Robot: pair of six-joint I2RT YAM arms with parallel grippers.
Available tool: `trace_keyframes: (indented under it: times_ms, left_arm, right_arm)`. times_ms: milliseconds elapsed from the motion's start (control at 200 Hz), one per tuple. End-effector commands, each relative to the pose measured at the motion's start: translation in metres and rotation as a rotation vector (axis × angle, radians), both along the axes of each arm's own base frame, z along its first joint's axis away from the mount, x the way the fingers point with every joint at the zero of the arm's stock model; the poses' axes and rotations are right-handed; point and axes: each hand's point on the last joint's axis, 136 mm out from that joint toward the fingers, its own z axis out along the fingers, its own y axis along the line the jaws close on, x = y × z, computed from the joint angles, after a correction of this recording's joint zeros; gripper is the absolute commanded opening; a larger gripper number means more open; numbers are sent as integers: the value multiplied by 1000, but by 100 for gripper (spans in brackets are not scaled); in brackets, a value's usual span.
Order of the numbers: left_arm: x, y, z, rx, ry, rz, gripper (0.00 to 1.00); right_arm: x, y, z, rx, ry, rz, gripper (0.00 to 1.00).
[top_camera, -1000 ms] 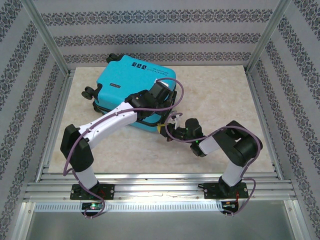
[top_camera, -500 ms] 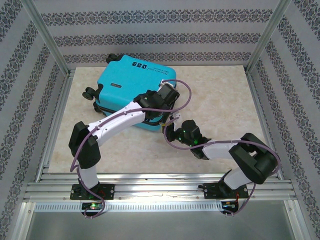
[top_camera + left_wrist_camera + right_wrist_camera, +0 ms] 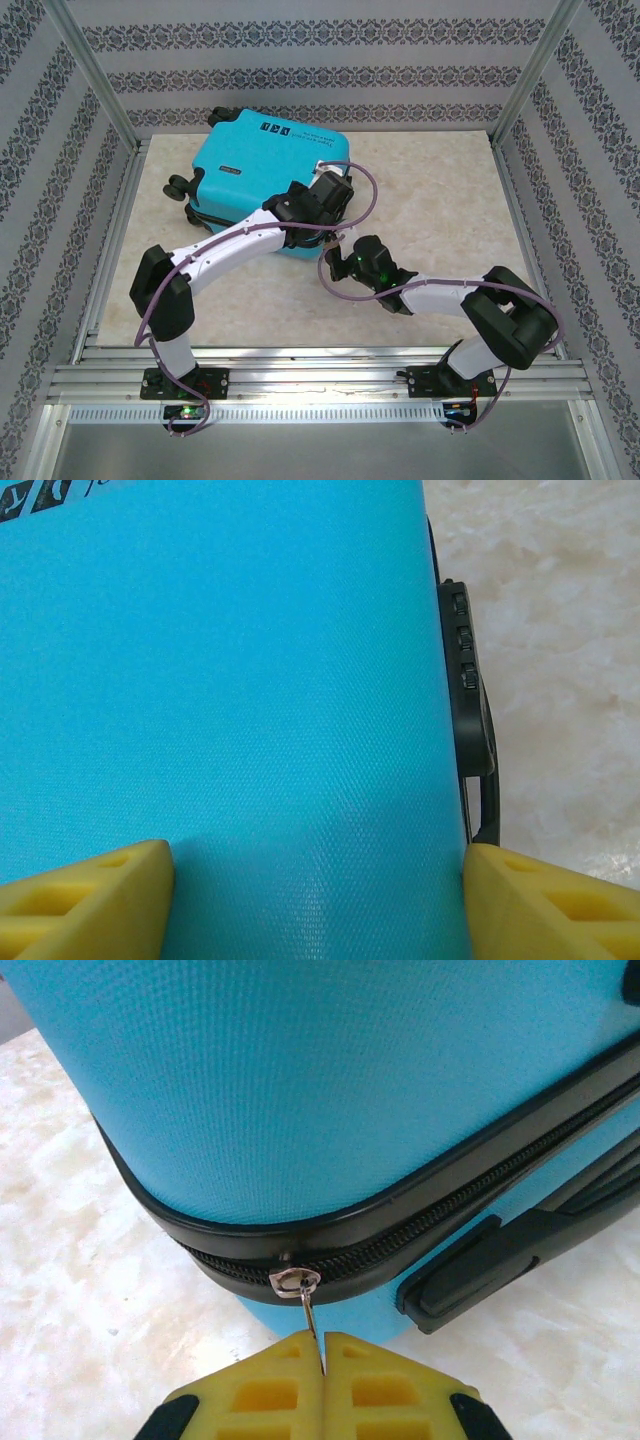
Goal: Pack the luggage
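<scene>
At the near right corner of the luggage [image 3: 300,1090], your right gripper [image 3: 322,1345] is pressed together on the metal zipper pull [image 3: 297,1282], low by the table [image 3: 430,190]. Your left gripper [image 3: 320,880] is spread wide over the turquoise top, its jaws reaching to the shell's edge by the black lock [image 3: 470,700]. The case lies flat at the far left with its lid down, so I judge packing done and zipping left, though you cannot tell how much is closed
</scene>
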Motion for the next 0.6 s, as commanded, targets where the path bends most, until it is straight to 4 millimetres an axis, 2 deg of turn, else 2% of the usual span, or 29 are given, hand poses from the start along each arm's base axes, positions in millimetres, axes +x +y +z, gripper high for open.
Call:
trace_keyframes:
  times_ms: [0, 325, 595]
  left_arm:
    - [-39, 52, -70, 252, 265, 32, 73]
    - [-42, 53, -77, 257, 283, 26, 70]
    - [-45, 53, -82, 251, 298, 19, 69]
  right_arm:
    - [47, -50, 20, -72, -114, -320, 0]
    - [59, -75, 15, -38, -59, -407, 0]
    - [78, -94, 18, -16, -38, -480, 0]
